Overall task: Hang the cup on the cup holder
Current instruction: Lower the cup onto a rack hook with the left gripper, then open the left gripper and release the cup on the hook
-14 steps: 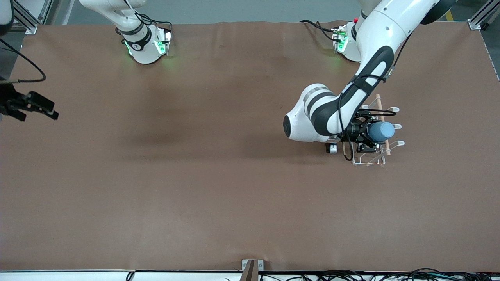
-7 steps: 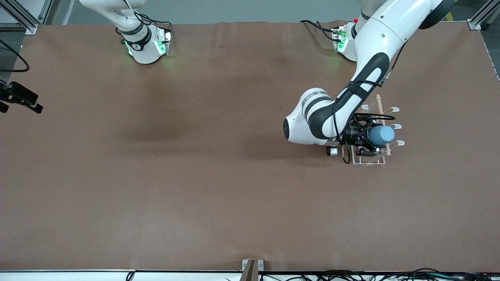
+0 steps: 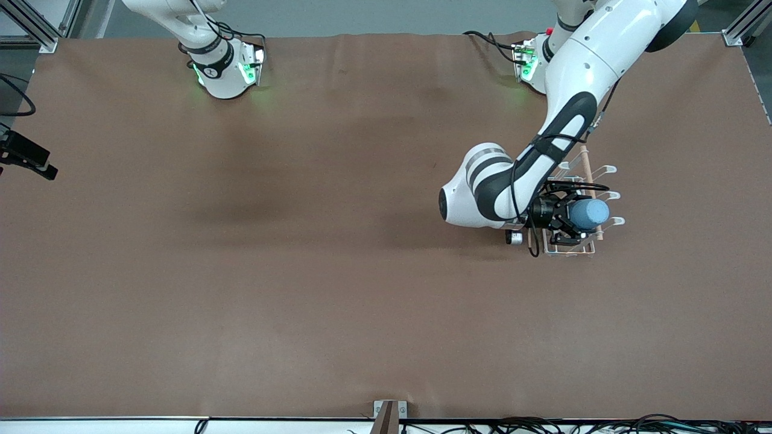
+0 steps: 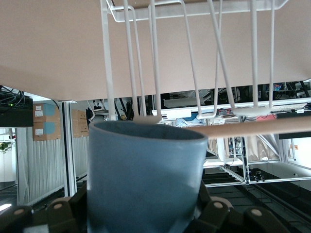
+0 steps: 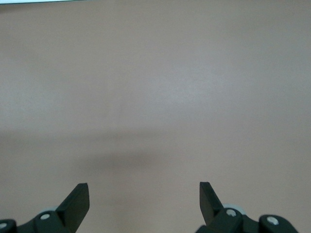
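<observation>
The light-blue cup [image 3: 591, 213] is upside down in my left gripper [image 3: 564, 220], which is shut on it over the cup holder [image 3: 567, 249]. The cup holder is a white wire rack with loop-tipped prongs [image 3: 613, 194] and a wooden rod [image 3: 584, 158]. In the left wrist view the cup [image 4: 146, 174] fills the space between the dark fingers [image 4: 214, 211], and its wide end reaches the prong tips [image 4: 146, 118] and the rod [image 4: 252, 127]. Whether a prong is inside the cup is hidden. My right gripper [image 3: 29, 159] waits open at the right arm's end of the table, over bare brown cloth [image 5: 144, 196].
The brown table cloth [image 3: 301, 271] is bare apart from the rack. Both arm bases [image 3: 223, 72] stand along the table edge farthest from the front camera. A metal bracket [image 3: 389, 413] and cables sit at the edge nearest that camera.
My left gripper has shifted the cup a little along the rack, toward the front camera. My right gripper has drawn back toward the right arm's end of the table.
</observation>
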